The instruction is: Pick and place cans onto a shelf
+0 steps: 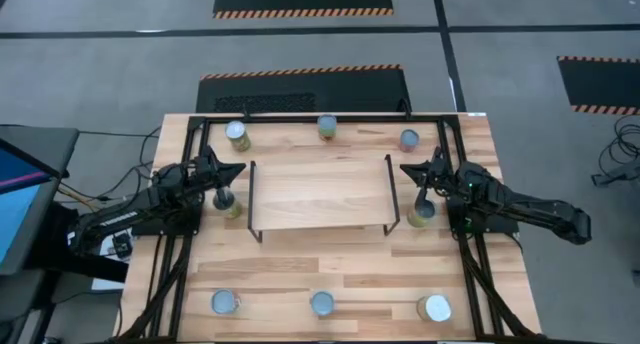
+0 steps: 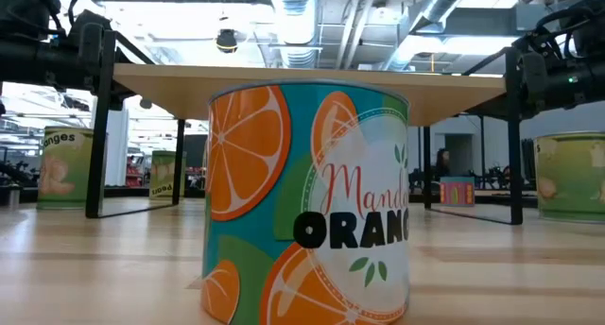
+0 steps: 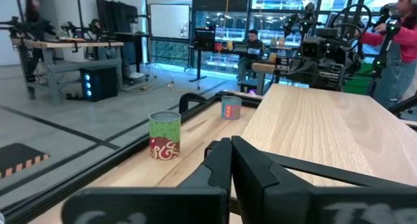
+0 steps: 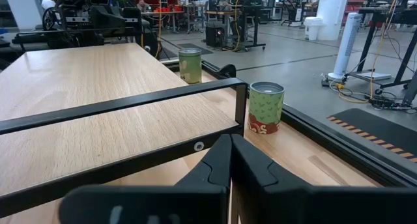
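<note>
1. My left pincer (image 1: 226,198) hangs just off the shelf's (image 1: 320,189) left end, over a can (image 1: 231,207) standing there. Its fingers look pressed together, and I can't make out any can held between them.
2. My right pincer (image 1: 424,200) mirrors that at the shelf's right end, above another can (image 1: 421,216). Its fingers sit nearly together too, and whether they pinch anything I cannot tell.
3. The shelf top is bare. Three cans stand along the surface's (image 1: 300,269) far edge and three along its near edge, one of these an orange-labelled can (image 2: 308,204) at mid-edge.
4. I judge these tins stiff and fairly heavy for their size, with smooth labels that could slip. I would clamp across the round wall, below the rim, gripping squarely so the can does not roll out.
5. The black wire legs (image 1: 254,199) and end rails stand close to both pincers, so a lift must go straight up before crossing inward.
6. The shelf's board offers wide free room. The surface's side edges run close behind both arms
</note>
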Controlling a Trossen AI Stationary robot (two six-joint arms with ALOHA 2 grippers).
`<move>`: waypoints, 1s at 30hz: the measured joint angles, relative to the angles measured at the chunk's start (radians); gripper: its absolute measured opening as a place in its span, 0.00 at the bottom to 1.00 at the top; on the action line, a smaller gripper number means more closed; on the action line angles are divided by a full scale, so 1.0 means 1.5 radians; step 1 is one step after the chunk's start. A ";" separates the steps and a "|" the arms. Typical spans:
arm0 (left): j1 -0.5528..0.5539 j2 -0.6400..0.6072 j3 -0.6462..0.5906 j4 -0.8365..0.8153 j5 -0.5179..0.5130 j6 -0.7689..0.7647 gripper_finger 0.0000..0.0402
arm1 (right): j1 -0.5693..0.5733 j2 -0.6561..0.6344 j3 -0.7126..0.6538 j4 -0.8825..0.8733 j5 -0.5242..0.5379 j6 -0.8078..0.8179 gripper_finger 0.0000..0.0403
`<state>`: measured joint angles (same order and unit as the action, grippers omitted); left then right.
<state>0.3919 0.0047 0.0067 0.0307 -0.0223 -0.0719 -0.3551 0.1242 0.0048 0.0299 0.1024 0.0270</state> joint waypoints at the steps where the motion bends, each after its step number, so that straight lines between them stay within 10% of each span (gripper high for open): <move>1: 0.000 0.000 0.000 0.000 -0.001 0.000 0.00 | 0.000 0.000 0.000 0.000 0.000 0.000 0.08; 30: 0.000 0.000 0.077 0.114 0.066 0.017 0.00 | 0.000 0.000 0.000 0.000 0.000 0.000 0.08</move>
<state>0.3916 0.0046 0.1215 0.2023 0.0763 -0.0457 -0.3551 0.1238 0.0051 0.0299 0.1024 0.0272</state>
